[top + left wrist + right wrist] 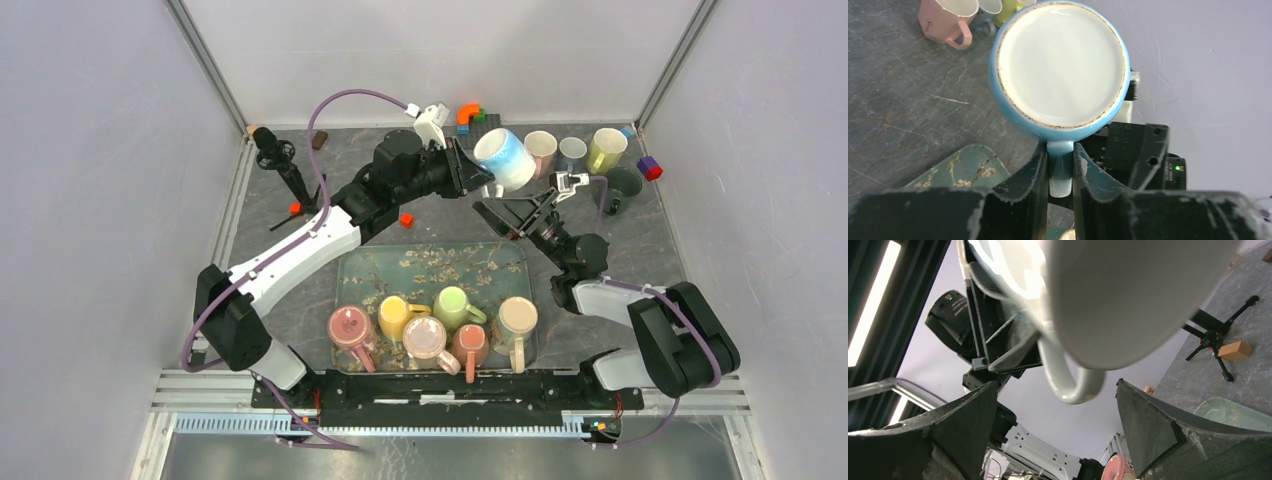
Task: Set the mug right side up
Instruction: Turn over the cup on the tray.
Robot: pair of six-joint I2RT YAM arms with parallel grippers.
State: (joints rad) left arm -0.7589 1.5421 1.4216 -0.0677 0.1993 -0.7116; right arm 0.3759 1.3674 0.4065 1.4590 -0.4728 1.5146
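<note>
Left pincer is clamped on the handle of the blue mug, held off the counter at the tray's 1 o'clock. Right pincer gapes wide at the mug's 5 o'clock, touching nothing.

I see the mug sky blue with white streaks, its base off-white and ringed with brown specks. The tray is pale green with a blossom-branch print. On it I pick out a pink mug, a yellow mug and a green mug. The bench is dark grey, veined.
</note>
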